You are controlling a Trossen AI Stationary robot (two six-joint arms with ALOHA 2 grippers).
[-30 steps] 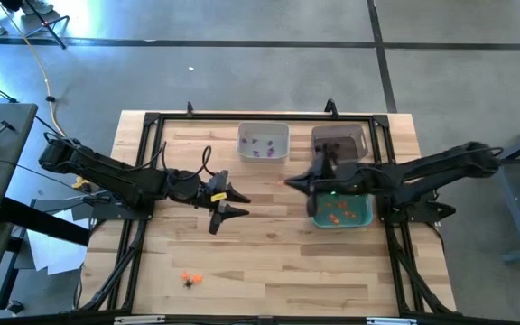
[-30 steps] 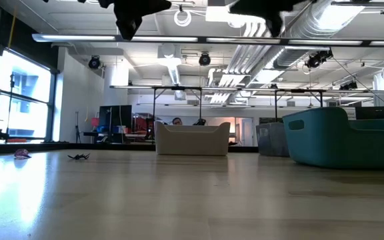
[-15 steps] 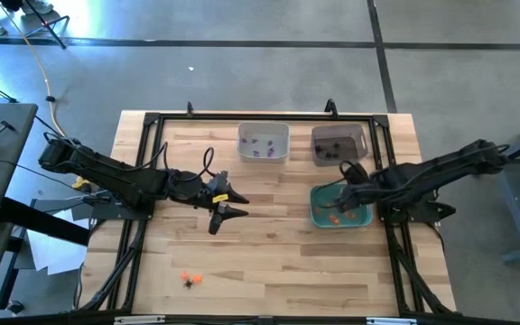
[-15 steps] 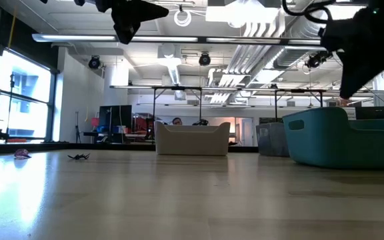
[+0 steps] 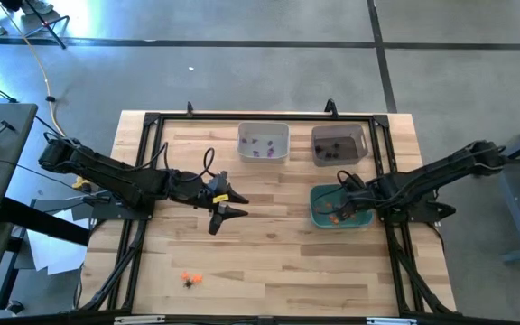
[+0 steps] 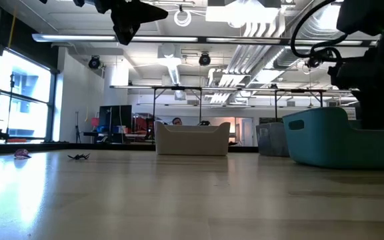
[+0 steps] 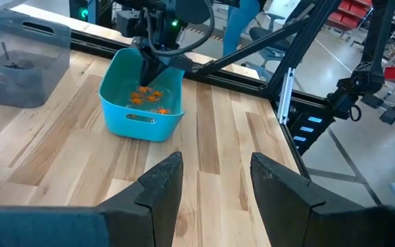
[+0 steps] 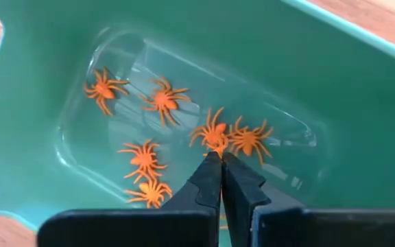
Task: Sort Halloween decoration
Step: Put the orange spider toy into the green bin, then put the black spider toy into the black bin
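Sorting is mostly done, we judge: orange spiders (image 8: 163,100) fill the teal bin (image 5: 319,217), where our clenched right gripper (image 8: 221,159) dips; left gripper (image 5: 230,203) released; few trinkets (image 5: 189,279) remain.

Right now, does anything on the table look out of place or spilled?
Yes: a few loose trinkets, orange and black, lie on the bare wood near the table's front edge, far from the three bins. The teal bin holds only orange spiders; the right gripper, jaws shut, is down inside it.
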